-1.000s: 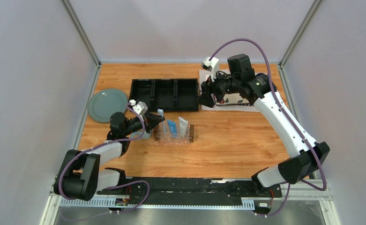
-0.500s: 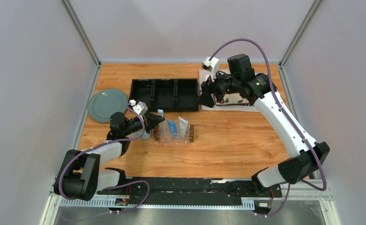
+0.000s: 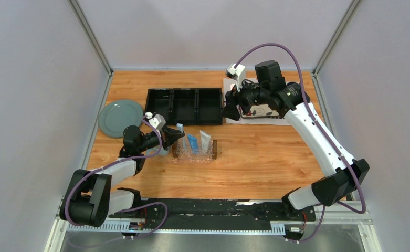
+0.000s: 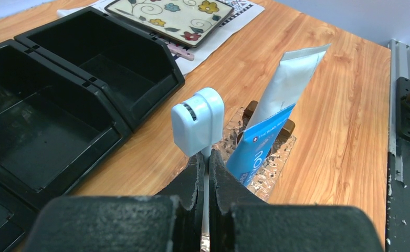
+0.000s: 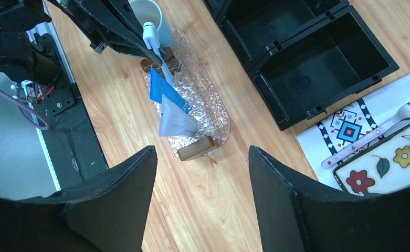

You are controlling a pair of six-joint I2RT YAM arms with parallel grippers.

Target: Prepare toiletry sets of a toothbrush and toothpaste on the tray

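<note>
The toothbrush (image 4: pixel 198 126) has a pale blue-white head pointing up, and my left gripper (image 4: pixel 207 164) is shut on its thin neck. It hangs tilted over the left end of the clear textured tray (image 3: pixel 202 155), where the brush head (image 3: pixel 180 127) shows beside the gripper (image 3: pixel 175 135). A white and a blue toothpaste tube (image 4: pixel 277 118) lean in the tray (image 4: pixel 276 164), also seen as the tubes (image 5: pixel 171 110) on the tray (image 5: pixel 216 113). My right gripper (image 5: pixel 201 153) is open and empty, high over the right end of the black organizer (image 3: pixel 186 105).
A white mug (image 5: pixel 151 18) stands just left of the tray. The black three-compartment organizer (image 5: pixel 307 63) lies behind it. A floral plate (image 5: pixel 391 165) and a pink utensil (image 5: pixel 357 143) rest on a patterned mat at the back right. A grey-green plate (image 3: pixel 119 116) sits far left.
</note>
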